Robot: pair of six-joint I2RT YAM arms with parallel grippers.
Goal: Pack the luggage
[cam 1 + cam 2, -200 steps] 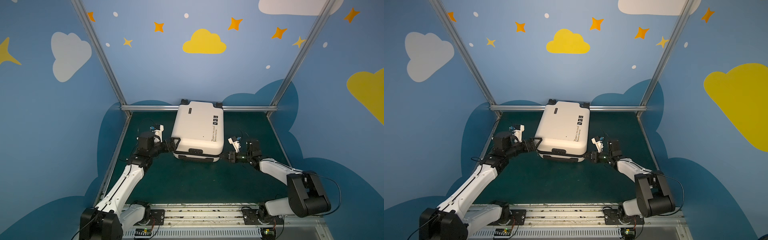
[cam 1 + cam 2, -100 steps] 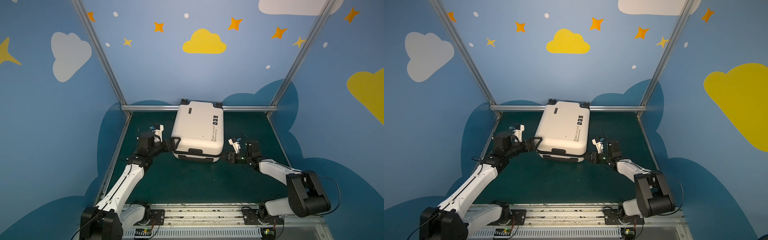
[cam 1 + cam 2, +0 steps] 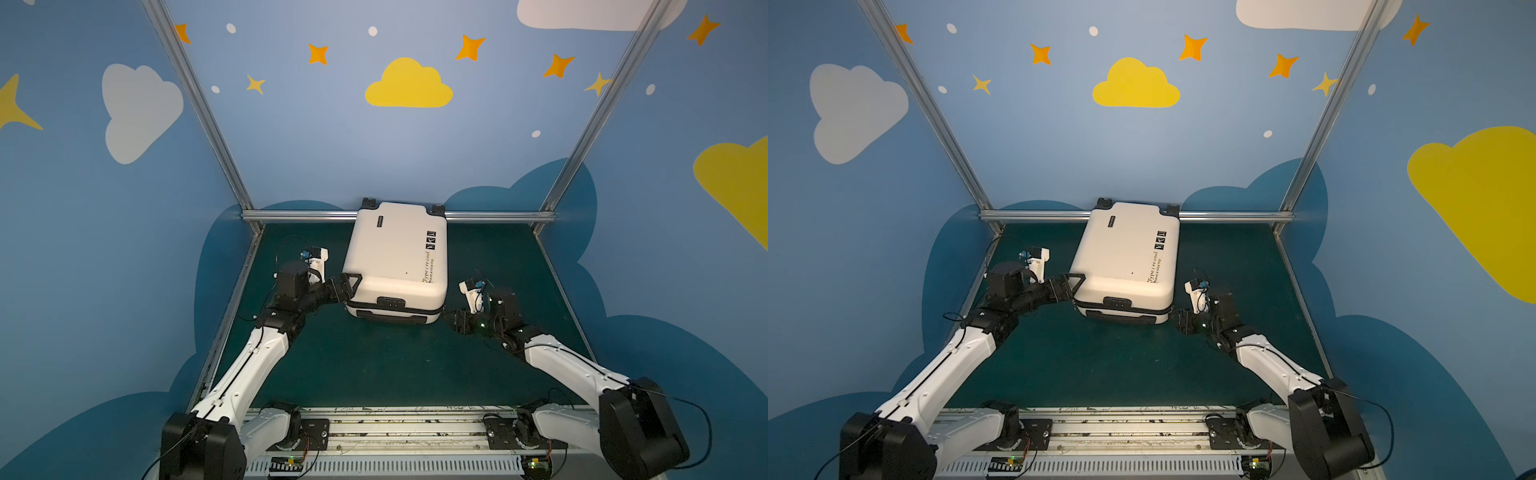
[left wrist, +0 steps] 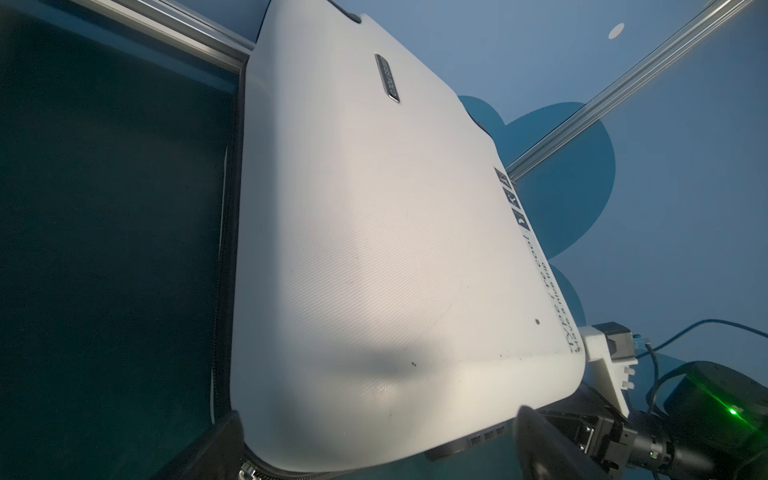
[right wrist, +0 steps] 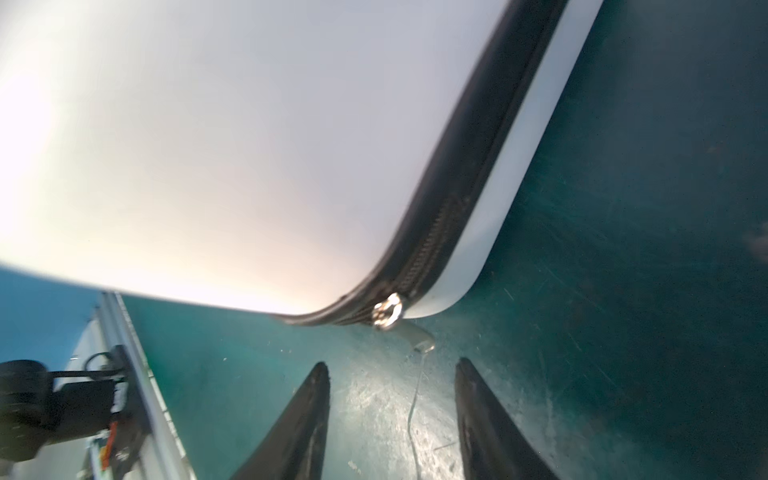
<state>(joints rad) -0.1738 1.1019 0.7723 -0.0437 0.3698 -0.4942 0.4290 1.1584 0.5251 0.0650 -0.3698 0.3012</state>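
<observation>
The luggage [image 3: 395,257] [image 3: 1125,257] lies flat and closed on the green table [image 3: 395,365], a cream-white hard shell with its wheels against the back rail. My left gripper [image 3: 348,286] [image 4: 378,413] is open wide, its fingers either side of the luggage's [image 4: 374,249] near left corner. My right gripper [image 3: 451,320] [image 5: 390,365] is open just off the near right corner, empty. A silver zipper pull [image 5: 388,313] sits on the black zipper band [image 5: 449,232] right in front of its fingertips, and a thin thread trails from it between the fingers.
An aluminium rail [image 3: 299,215] runs along the back of the table, with slanted posts at both back corners. Blue painted walls close in the left, right and back. The arms' base rail [image 3: 395,428] lines the front edge.
The right gripper's jaws have spread wider while staying at the near right corner. The left arm and the luggage have not moved.
</observation>
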